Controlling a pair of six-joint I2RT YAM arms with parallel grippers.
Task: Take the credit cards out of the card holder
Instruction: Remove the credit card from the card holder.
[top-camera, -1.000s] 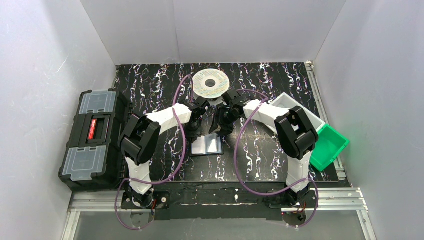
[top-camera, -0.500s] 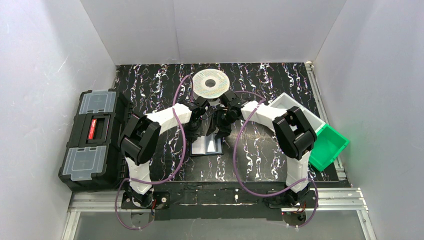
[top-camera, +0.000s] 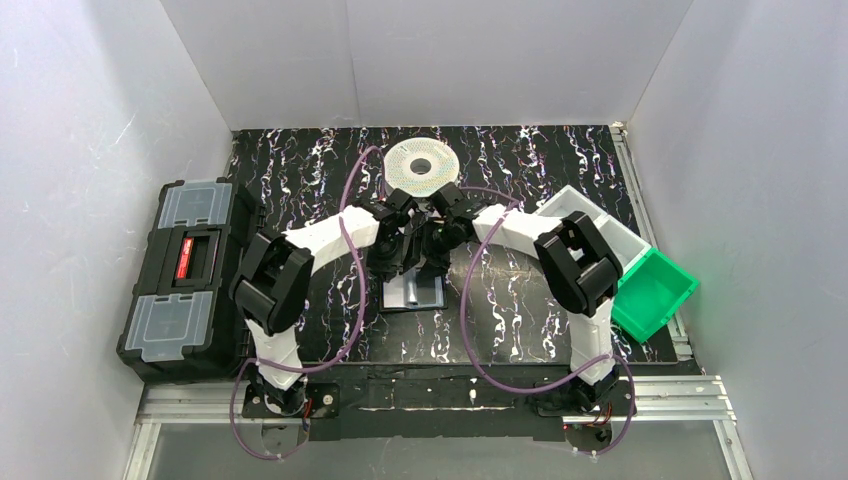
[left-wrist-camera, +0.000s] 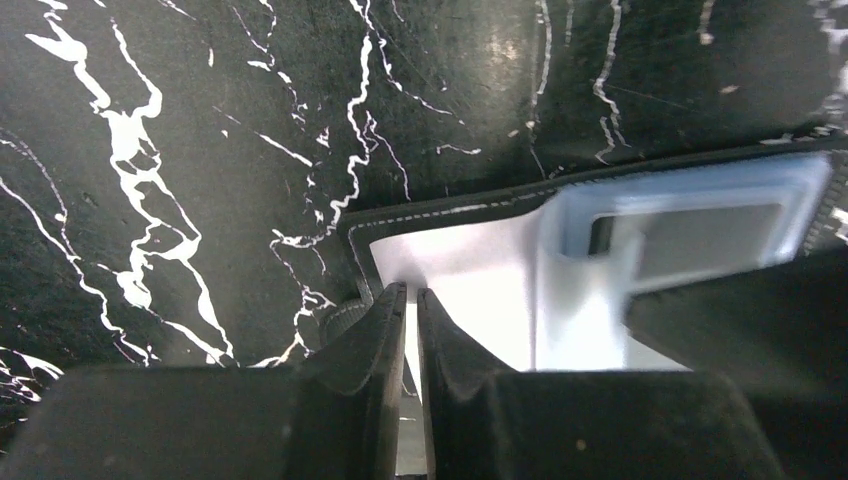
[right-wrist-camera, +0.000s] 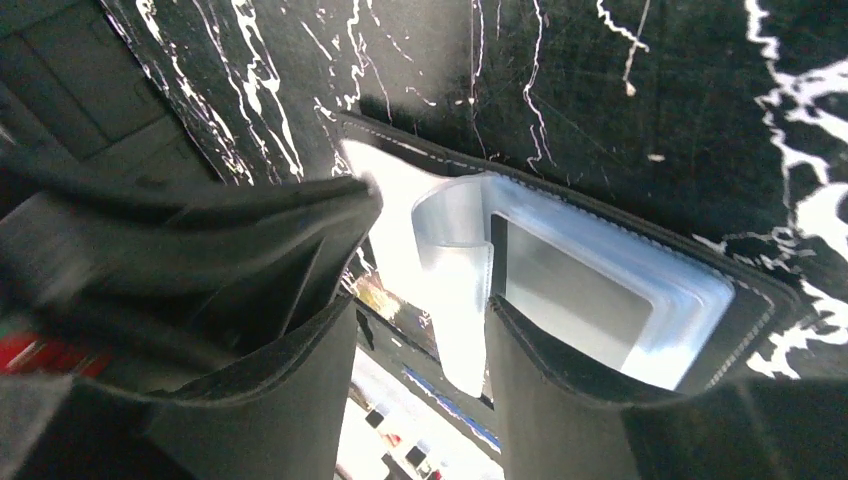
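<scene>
The card holder (top-camera: 413, 293) lies open on the black marbled table, its pale bluish inside facing up. It also shows as the card holder (left-wrist-camera: 470, 250) and the card holder (right-wrist-camera: 600, 290). My left gripper (top-camera: 400, 264) hangs over its left part; in the left wrist view the left gripper (left-wrist-camera: 411, 292) stands shut but for a hairline slit, with nothing seen in it. My right gripper (top-camera: 432, 260) is close beside it. The right gripper (right-wrist-camera: 425, 300) is open, with a clear sleeve flap (right-wrist-camera: 455, 290) standing up between its fingers. I cannot pick out the credit cards; a grey rectangle (right-wrist-camera: 570, 290) fills one clear pocket.
A big black toolbox (top-camera: 185, 280) sits at the table's left edge. A white perforated disc (top-camera: 420, 167) lies just behind the grippers. A white bin (top-camera: 590, 213) and a green bin (top-camera: 655, 293) stand at the right.
The right gripper has moved a little closer to the left one, over the open card holder. The left jaws have parted a hair.
</scene>
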